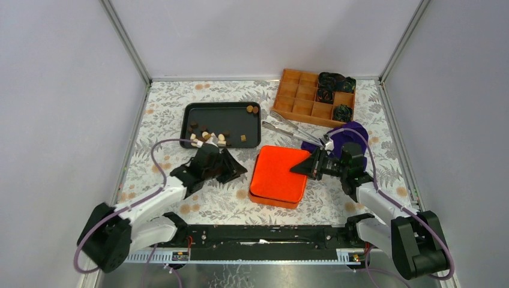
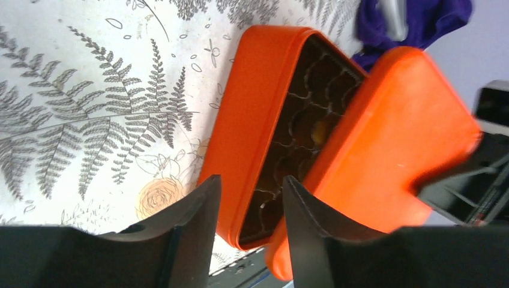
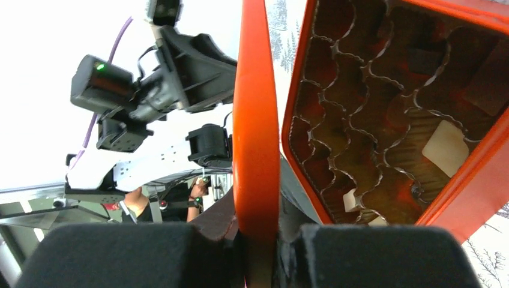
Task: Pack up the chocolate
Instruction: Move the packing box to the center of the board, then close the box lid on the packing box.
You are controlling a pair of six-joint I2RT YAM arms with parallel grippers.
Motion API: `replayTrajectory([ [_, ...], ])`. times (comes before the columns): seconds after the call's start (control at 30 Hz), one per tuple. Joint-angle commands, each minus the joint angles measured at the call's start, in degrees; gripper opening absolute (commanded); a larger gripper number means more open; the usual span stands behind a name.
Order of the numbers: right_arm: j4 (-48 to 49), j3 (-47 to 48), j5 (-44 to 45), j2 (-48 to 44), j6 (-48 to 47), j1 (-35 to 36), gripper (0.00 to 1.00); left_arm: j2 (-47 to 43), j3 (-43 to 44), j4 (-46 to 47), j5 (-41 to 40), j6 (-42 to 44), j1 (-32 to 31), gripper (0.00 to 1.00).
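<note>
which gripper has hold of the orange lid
The right gripper: its jaws pinch the orange lid by its edge. The left gripper stands open, holding nothing.

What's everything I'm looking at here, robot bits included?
small chocolate pieces: many; dark brown, light brown, cream; on tray, few in box
black rectangular tray: one; black; far left
orange box base: one; orange; centre
orange lid: one; orange; tilted over base
brown compartment crate: one; brown; far right
black-and-green bundles: several; in crate
metal tongs: one pair; silver; beside crate
purple cloth: one; purple; right
left claw: one; black; open, beside box
right claw: one; black; gripping lid edge
</note>
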Motion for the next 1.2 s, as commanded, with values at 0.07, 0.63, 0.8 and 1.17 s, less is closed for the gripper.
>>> replayTrajectory([
  [0.07,7.6,-0.7,8.0,0.1,2.4,4.6,0.13,-13.6,-2.1,-9.9,-9.0,-2.4,-0.1,0.63],
  [0.63,-0.9,0.0,13.7,-0.7,-2.8,6.6,0.15,-9.3,-4.6,1.8,2.1,-1.9,-1.0,0.69],
  [0.8,-2.5,-1.1,14.9,-2.8,-3.3,6.4,0.19,-2.3,-2.0,4.7,3.7,-0.5,-2.6,0.66],
  [1.17,-1.4,-1.7,13.7,-0.9,-2.8,6.4,0.2,-1.6,-1.0,4.9,2.4,-0.6,-3.5,0.67],
])
